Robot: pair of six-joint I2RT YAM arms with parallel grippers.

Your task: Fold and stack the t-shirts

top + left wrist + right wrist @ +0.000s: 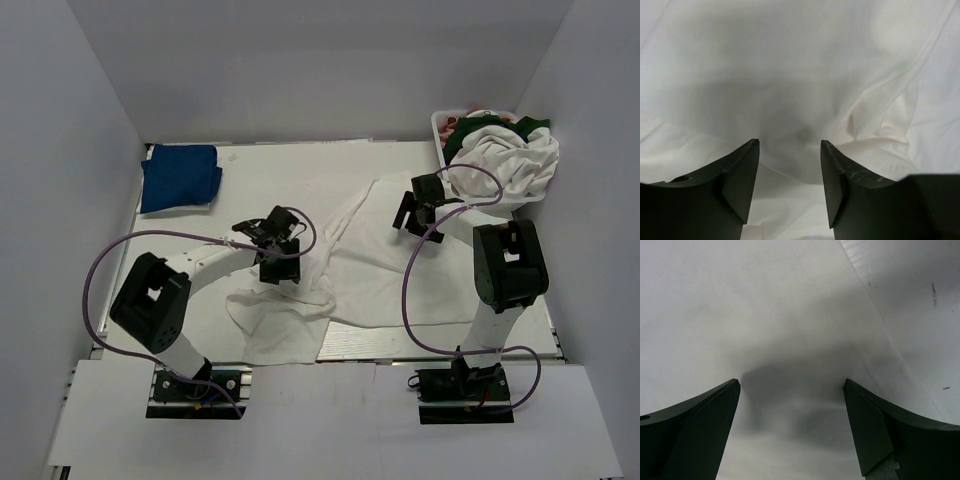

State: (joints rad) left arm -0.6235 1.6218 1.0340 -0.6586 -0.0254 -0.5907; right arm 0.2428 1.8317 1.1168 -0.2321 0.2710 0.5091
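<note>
Soft white t-shirt [372,268] lies rumpled in shallow creases.

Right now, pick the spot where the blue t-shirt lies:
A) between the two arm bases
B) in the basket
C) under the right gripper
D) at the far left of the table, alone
D: the blue t-shirt lies by itself at the far left of the table, apart from the spread white t-shirt and from the basket.
</note>
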